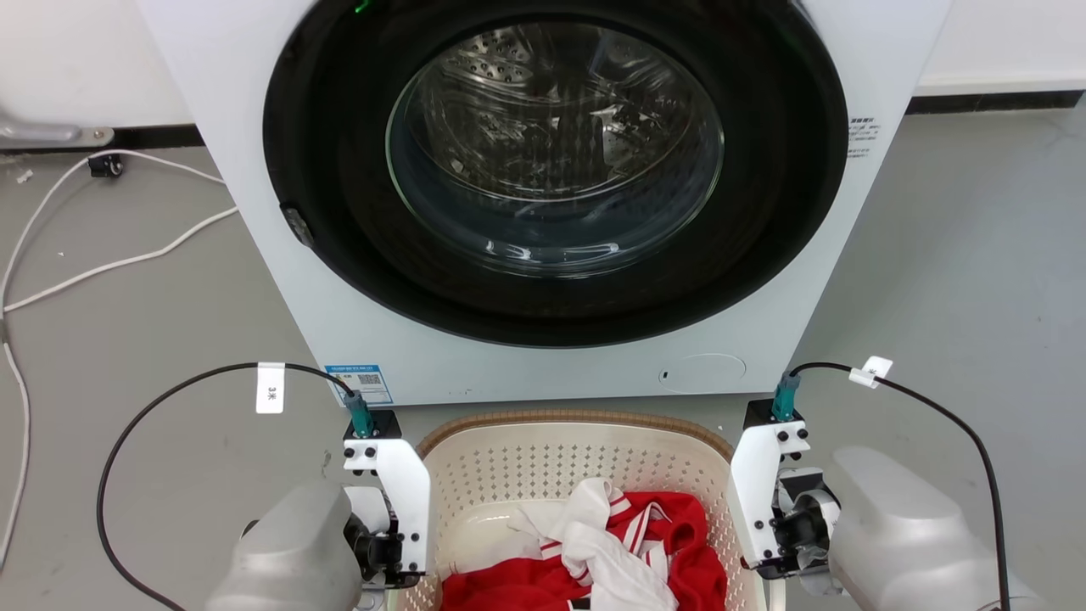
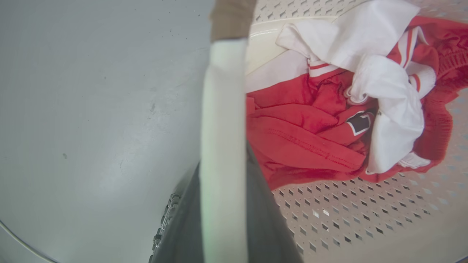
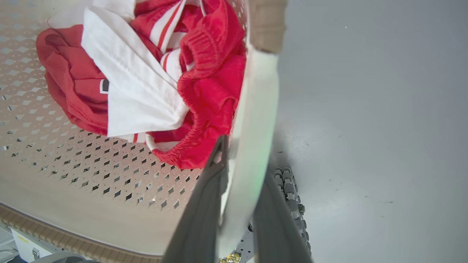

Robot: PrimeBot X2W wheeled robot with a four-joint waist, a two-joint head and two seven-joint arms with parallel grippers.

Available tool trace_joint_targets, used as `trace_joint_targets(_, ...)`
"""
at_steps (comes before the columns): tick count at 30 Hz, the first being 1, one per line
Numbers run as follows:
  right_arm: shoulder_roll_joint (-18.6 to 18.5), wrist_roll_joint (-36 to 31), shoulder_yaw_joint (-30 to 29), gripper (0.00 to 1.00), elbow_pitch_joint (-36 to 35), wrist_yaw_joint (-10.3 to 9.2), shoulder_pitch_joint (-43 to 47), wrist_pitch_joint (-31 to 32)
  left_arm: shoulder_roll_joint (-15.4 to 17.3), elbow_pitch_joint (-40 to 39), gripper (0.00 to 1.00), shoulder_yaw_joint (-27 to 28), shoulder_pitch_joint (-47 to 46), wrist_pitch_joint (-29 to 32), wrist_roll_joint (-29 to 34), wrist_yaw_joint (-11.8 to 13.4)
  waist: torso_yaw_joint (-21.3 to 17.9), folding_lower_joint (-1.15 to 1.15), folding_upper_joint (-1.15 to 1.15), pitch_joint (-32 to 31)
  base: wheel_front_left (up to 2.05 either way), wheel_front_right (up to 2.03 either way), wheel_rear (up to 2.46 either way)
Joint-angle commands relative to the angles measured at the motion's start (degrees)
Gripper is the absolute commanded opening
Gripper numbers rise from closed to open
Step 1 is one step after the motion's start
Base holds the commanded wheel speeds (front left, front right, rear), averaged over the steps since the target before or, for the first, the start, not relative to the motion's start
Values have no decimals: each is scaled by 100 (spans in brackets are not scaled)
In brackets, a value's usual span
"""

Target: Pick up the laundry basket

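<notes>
The cream-white perforated plastic laundry basket, with its brown woven-look rim, sits at the bottom centre of the head view. Its open top faces up and its curved far edge is just in front of the white front-loading washing machine. The frame's lower edge cuts off its near part, so its long axis cannot be settled. The part that shows spans left to right, from one side handle to the other. A crumpled red garment with a white cloth over it lies inside.

The basket lies between the two arms, one wrist beside each side wall. In the left wrist view the left gripper has its two dark fingers either side of a smooth white handle. They press against the handle, which runs up the middle of the frame to the brown rim. In the right wrist view the right gripper straddles the opposite white handle the same way, its jaws narrowed onto the strip. The clothes fill the upper left there.

The pale grey smooth floor stretches on both sides. A white cable trails across the left of the head view, towards a white wall with a dark skirting strip along the top edge. The machine's round glass door shows the metal drum.
</notes>
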Motion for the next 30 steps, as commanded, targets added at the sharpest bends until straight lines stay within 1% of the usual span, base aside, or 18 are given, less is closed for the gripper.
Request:
trace_joint_targets(1, 180, 86, 25, 0, -123, 78, -15, 73, -223, -141, 0, -30, 49, 3, -72, -76, 5, 1, 0, -53, 0, 0, 0)
trace_joint_targets(7, 187, 147, 71, 0, -103, 78, -13, 206, -218, -142, 0, -106, 131, 17, -118, -76, -5, 1, 0, -131, 0, 0, 0)
trace_joint_targets(17, 221, 264, 72, 0, -31, 78, 137, 157, -246, -133, 0, -201, 186, 34, -215, -76, 36, 1, 0, -172, 0, 0, 0)
trace_joint_targets(30, 237, 328, 104, 0, 42, 78, 91, 144, -245, -132, 0, -293, 206, -32, -311, -77, 42, 1, 0, -161, 0, 0, 0)
